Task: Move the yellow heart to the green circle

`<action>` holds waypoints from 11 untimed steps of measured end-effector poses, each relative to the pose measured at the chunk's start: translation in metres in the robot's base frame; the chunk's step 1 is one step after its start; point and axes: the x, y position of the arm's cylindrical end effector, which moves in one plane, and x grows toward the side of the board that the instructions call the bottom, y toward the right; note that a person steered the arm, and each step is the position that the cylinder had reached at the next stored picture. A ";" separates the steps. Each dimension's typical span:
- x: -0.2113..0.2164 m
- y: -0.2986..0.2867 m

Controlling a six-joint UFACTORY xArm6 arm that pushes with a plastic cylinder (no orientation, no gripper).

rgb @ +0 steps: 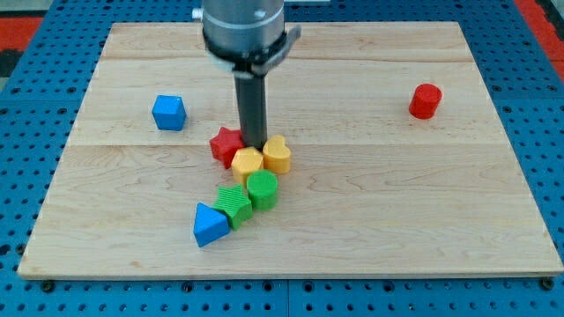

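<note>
- My tip [256, 144] is the lower end of a plain dark rod; it has no jaws to open or close and grips nothing, it only rests down among the blocks near the middle of the board.
- It stands at the top of a tight cluster, in the notch between three blocks: the red star [226, 143] at its left in the view, the yellow heart [278, 154] at its right, and a second yellow block [248, 163] just below it.
- I cannot tell for certain whether my tip touches any of them, but it is right against all three.
- The second yellow block looks many-sided; its exact shape is hard to make out. It touches the red star and the yellow heart.
- The yellow heart lies just above and slightly to the right of the green circle [262, 189]; the two are very close, nearly touching.
- The green circle sits directly under the second yellow block and against a ribbed green block [234, 204] at its lower left.
- A blue triangle [210, 224] lies beside that green block, toward the view's bottom left, ending the chain.
- A blue cube [168, 113] stands apart at the view's left.
- A red cylinder [425, 101] stands well apart at the view's right.
- Everything rests on a pale wooden board [397, 202].
</note>
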 end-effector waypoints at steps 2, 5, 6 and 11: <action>0.002 0.014; -0.044 0.079; -0.007 0.049; -0.052 0.003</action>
